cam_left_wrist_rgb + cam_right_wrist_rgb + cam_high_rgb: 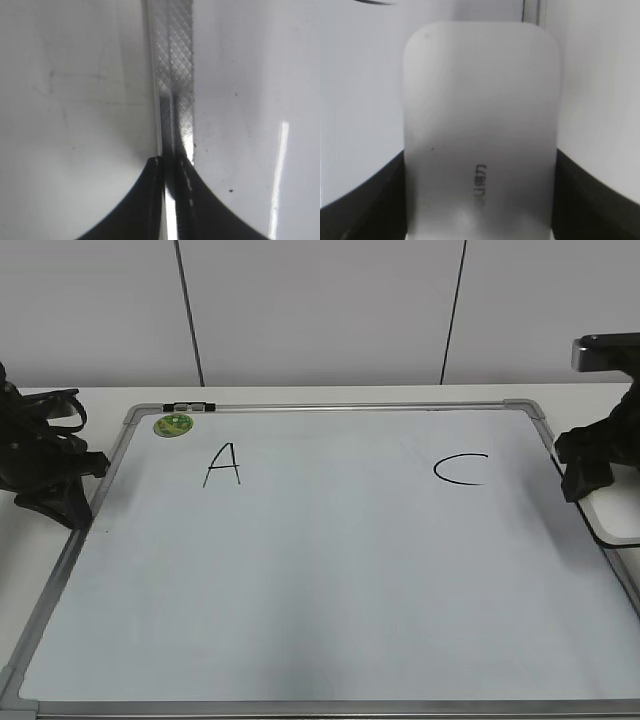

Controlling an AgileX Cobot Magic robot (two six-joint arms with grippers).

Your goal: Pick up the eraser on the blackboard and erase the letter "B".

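Fingers of the right gripper (480, 200) clamp the eraser (480, 125) at the blackboard's (330, 580) three o'clock edge; left gripper (172, 170) looks closed, empty. No "B" shows between A (222, 464) and C (462, 469); a stray wipe could smear C.

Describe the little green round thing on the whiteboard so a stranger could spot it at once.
Start at the blackboard, the big white board with a grey frame. Go to its far left corner, just above the letter A. The green magnet sits there, the only coloured, round thing among black marker letters.
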